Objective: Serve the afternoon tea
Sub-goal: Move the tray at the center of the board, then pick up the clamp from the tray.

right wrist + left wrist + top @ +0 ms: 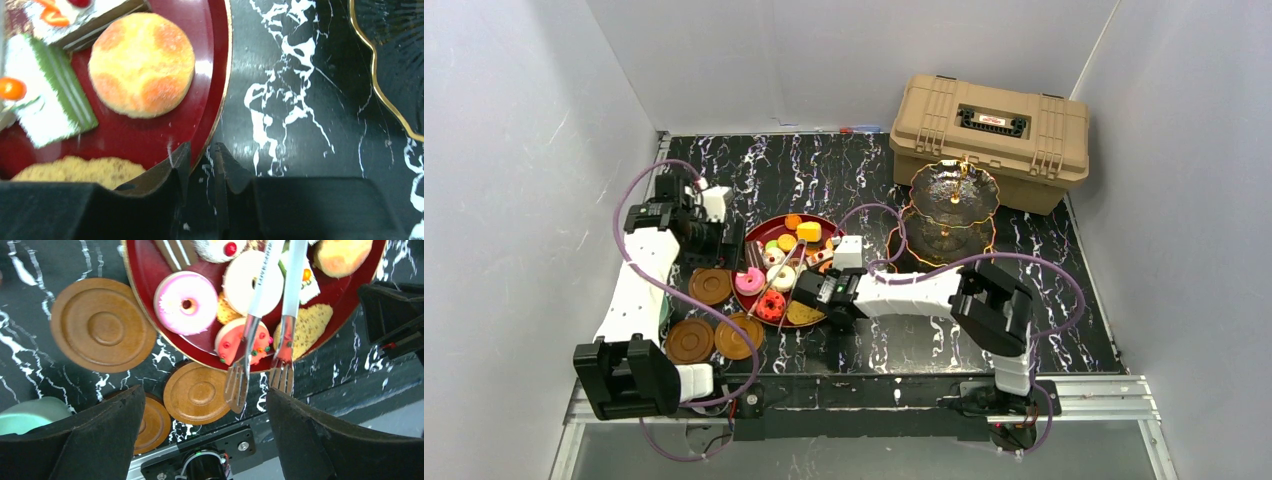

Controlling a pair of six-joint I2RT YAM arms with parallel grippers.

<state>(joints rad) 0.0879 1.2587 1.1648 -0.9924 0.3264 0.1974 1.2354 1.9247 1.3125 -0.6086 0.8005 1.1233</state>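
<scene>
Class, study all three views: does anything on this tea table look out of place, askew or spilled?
The tongs lie slantwise on top of the pastries on the red plate. Their forked tips stick out past its rim, one over a saucer. Nothing looks spilled or broken.

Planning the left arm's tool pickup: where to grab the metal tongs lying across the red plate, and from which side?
Grip the tongs mid-arm from straight above, left fingers closing across both arms. The arms lie side by side, propped on pastries, so there is likely room beneath. The forked tips overhang the red plate at its near rim, close over a saucer: less clearance there, probably.
</scene>
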